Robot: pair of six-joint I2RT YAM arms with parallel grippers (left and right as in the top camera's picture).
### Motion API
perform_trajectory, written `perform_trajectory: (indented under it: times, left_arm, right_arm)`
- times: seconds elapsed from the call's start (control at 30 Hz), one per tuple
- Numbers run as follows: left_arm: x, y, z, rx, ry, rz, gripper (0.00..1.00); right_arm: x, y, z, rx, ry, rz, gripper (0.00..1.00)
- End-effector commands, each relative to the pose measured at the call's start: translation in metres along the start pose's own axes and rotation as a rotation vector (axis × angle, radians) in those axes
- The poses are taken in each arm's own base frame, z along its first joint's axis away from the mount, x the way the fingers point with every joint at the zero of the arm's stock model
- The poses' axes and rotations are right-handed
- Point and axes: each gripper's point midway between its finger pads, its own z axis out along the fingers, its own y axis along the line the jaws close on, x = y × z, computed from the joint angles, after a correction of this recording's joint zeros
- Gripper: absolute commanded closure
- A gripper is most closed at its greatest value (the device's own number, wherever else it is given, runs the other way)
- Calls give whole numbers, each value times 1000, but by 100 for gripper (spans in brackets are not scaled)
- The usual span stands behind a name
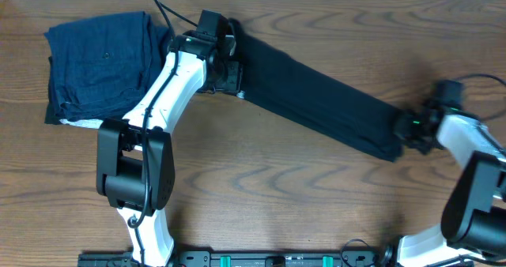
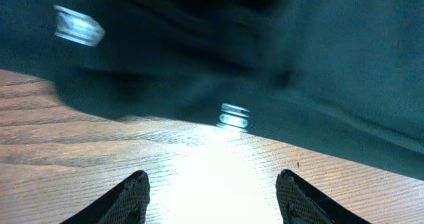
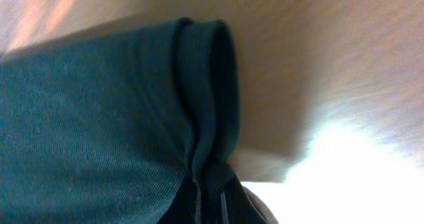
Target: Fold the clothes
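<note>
A stack of folded navy-blue garments (image 1: 103, 62) lies flat on the wood-grain table (image 1: 285, 188), near the table's far left corner. A white layer (image 1: 79, 123) protrudes beneath the stack, on the side facing the table's near edge.

The black T-shirt (image 1: 316, 93) lies folded into a long diagonal band across the table

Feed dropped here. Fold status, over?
Right gripper shut on black T-shirt. Left gripper open at its other end. Navy pile aside, not blocking.
</note>
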Motion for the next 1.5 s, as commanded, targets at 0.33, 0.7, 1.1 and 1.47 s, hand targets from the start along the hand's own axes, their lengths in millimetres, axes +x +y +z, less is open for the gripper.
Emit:
perform_trajectory:
  times: [0.33, 0.7, 1.1, 1.47]
  left_arm:
    - [5, -1, -30, -8, -15, -75, 37]
    - [-2, -4, -55, -1, -76, -59, 30]
    - [13, 8, -53, -66, -23, -59, 18]
    - [30, 23, -39, -136, 21, -63, 17]
  right_arm:
    - [-92, -77, -50, -79, -166, 93, 99]
    - [-90, 4, -83, -151, -83, -58, 99]
    - [-41, 143, -86, -260, -38, -305, 99]
    - [16, 187, -35, -203, 52, -544, 99]
